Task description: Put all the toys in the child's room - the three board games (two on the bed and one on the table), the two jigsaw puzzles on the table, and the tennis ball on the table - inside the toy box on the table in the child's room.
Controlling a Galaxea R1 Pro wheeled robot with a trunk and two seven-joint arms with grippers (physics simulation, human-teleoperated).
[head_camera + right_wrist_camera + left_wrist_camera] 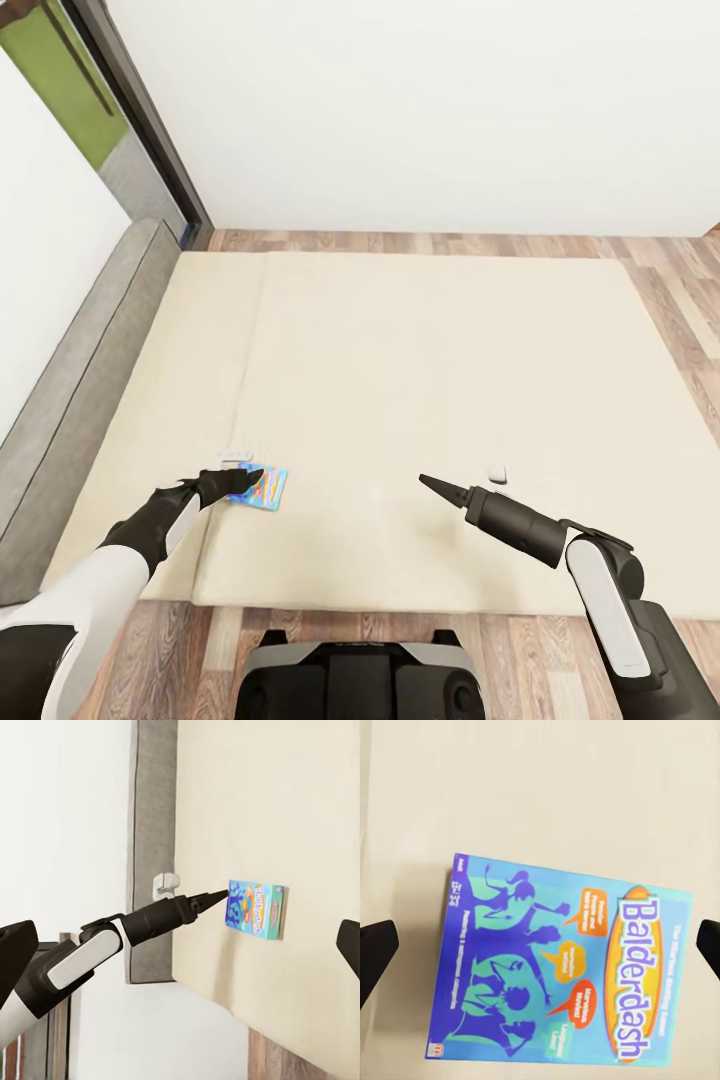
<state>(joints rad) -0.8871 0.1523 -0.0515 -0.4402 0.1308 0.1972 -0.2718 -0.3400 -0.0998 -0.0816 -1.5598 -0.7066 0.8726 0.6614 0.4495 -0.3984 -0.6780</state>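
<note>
Where the head view looks down over both arms, the wide beige mattress of the low bed [400, 400] spreads across a wood-plank floor [680, 290], with a grey padded headboard [80, 390] along its left edge. A flat blue rectangular board game box [266, 488] lies on the mattress near the front edge, toward the front left corner. The left gripper [245, 480] hangs over the box's left end; from here its fingers look drawn to a point. The right gripper [432, 486] points out over the front middle of the mattress, well apart from the box, and I cannot tell its opening in this view.

Seen from the left wrist, the blue box [562, 979] lies flat on the mattress directly below, printed "Balderdash", with the two dark fingertips [375, 952] standing far apart at either side, touching nothing.

From the right wrist, the same box [256, 908] lies just beyond the left gripper's [214, 898] tip, and the right fingertips [13, 949] are spread wide and empty.
</note>
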